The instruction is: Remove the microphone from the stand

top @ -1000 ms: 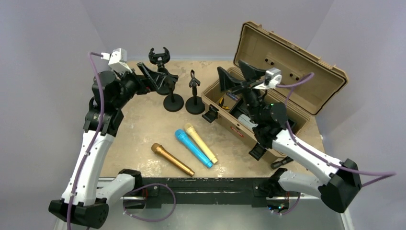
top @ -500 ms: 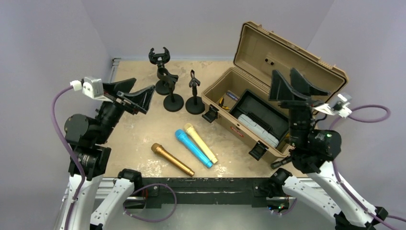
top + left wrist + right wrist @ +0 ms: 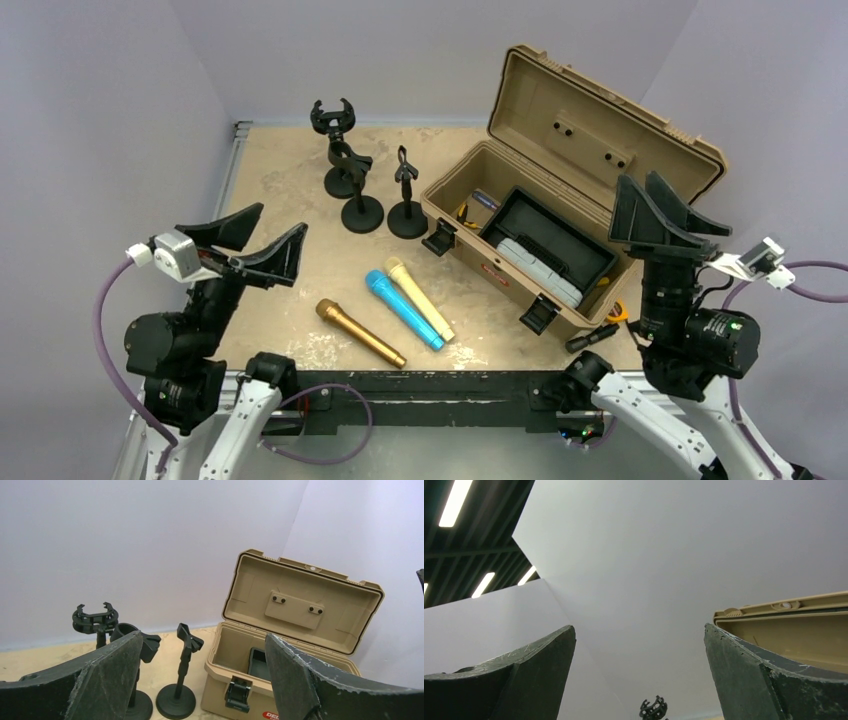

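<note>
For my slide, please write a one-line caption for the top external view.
Bronze microphone, blue microphone and cream microphone lie near the empty black stands; left gripper and right gripper open.

We see three microphones lying flat on the table (image 3: 280,205), none of them in a stand. The bronze microphone (image 3: 360,333) is the leftmost. At its 2 o'clock the blue microphone (image 3: 402,309) and the yellow microphone (image 3: 419,298) lie close alongside each other, seemingly touching. All three point their heads toward 10 o'clock and their tails toward 4 o'clock. At 12 o'clock from them three black stands rise upright on round bases, each holding nothing: the rear stand (image 3: 334,117) with a ring-shaped clip, the middle stand (image 3: 362,215) with a cupped clip, and the right stand (image 3: 407,220) with a narrow clip, just beside the middle one.
</note>
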`<state>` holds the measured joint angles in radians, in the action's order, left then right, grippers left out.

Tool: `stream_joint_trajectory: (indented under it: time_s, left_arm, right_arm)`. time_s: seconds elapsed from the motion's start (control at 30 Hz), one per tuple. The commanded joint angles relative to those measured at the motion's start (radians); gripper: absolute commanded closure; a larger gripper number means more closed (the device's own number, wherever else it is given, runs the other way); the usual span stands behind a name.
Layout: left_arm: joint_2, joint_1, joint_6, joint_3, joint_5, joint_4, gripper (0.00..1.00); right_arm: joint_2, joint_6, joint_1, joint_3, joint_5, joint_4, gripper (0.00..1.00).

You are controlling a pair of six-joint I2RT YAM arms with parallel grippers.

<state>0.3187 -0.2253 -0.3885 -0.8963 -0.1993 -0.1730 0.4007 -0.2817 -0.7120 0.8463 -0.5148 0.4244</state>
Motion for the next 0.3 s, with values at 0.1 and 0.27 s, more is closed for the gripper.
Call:
stream_joint_trajectory:
  time_s: [0.1, 0.27]
  left_arm:
    - [-0.027, -0.005, 0.040, 0.008, 0.018, -0.041, 0.11]
    - [-0.021, -0.006, 0.034, 0.019, 0.008, -0.021, 0.11]
  right_arm:
    - [-0.027, -0.043, 0.003, 0.000, -0.014, -0.060, 0.01]
    - [-0.022, -0.066, 0.004, -0.017, -0.031, -0.058, 0.01]
